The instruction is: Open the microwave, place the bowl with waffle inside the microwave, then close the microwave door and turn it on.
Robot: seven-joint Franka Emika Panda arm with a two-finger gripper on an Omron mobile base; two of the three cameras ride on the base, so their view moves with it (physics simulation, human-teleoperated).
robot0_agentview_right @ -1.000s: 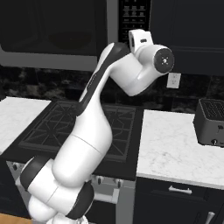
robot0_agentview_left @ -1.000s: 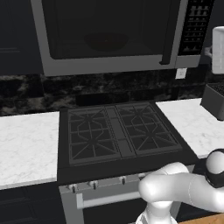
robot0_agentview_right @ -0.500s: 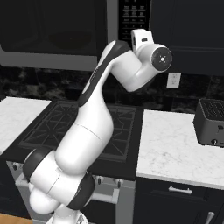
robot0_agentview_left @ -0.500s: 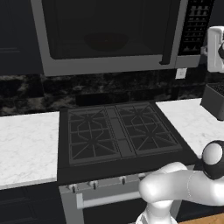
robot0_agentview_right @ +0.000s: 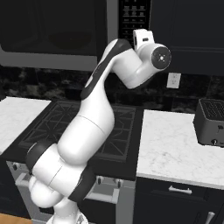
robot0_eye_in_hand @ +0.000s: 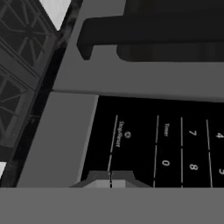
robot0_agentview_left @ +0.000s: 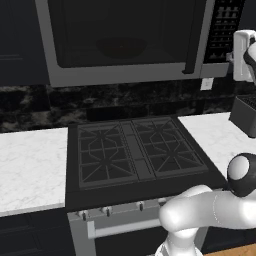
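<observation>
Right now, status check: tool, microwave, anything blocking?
Tool shut, tips together, up at the button panel. Microwave door closed, bowl dimly visible inside. Nothing between tool and panel.

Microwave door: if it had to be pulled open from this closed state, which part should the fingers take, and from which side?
Take the dark vertical bar handle at the microwave door's right edge, beside the button panel. Come from the front, fingers either side of the upright bar.

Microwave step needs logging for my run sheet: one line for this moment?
microwave door: closed | bowl: inside | gripper: shut, at button panel, near Stop/Reset
</observation>
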